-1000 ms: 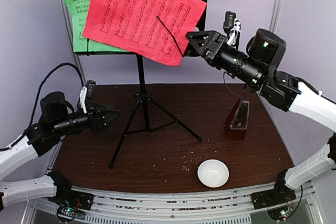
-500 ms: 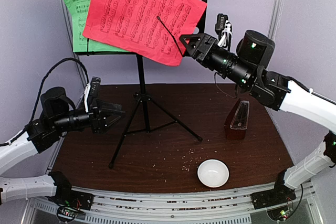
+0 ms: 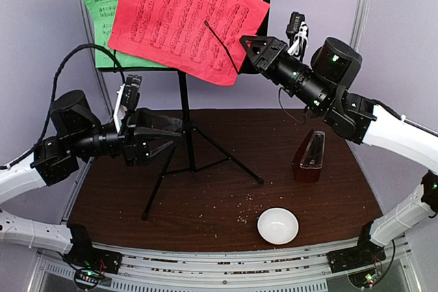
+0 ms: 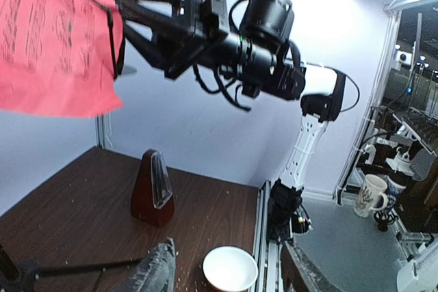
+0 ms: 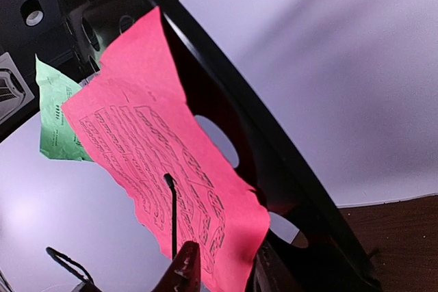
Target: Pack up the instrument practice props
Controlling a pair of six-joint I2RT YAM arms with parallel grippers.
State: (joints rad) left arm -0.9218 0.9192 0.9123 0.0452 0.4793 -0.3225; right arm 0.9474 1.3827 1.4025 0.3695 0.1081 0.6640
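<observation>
The black perforated music stand (image 3: 183,111) stands on its tripod at the back left of the table. Its desk holds a red sheet (image 3: 185,18) and, behind it, a green sheet (image 3: 99,5). My right gripper (image 3: 250,51) is open. In the right wrist view its fingers (image 5: 185,268) straddle the lower corner of the red sheet (image 5: 171,169), next to a thin black retainer wire (image 5: 171,217). My left gripper (image 3: 174,138) is open and empty, just left of the stand's pole. The red-brown metronome (image 3: 309,158) stands at the right and also shows in the left wrist view (image 4: 152,189).
A white bowl (image 3: 278,226) sits near the front edge, right of centre, and also shows in the left wrist view (image 4: 229,269). The tripod legs (image 3: 226,158) spread across the table's middle. Crumbs are scattered on the brown tabletop (image 3: 219,196). A metal rail runs along the front edge.
My left arm has reached right, bringing its open gripper up to the stand's pole. My right gripper shifted toward the red sheet's corner, then slightly back right.
</observation>
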